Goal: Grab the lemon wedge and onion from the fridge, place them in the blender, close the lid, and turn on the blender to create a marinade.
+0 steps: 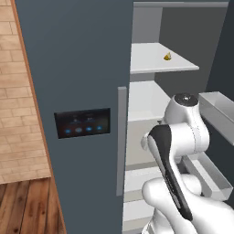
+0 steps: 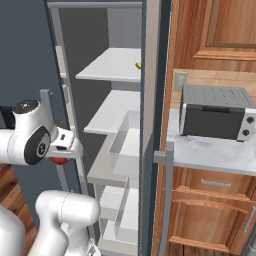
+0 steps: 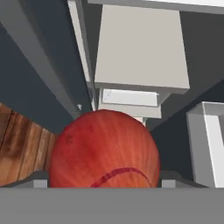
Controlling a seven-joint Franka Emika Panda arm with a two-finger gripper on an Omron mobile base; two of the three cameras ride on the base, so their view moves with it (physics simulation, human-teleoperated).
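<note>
Glossily, round red-streaked onion (smooth) fills hand.

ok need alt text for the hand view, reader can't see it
A round red onion sits close up between the gripper's two dark finger tips, which flank it on either side. Beyond it the open fridge shows pale grey shelves between slate-grey walls, with a strip of wooden floor at lower left.
</note>
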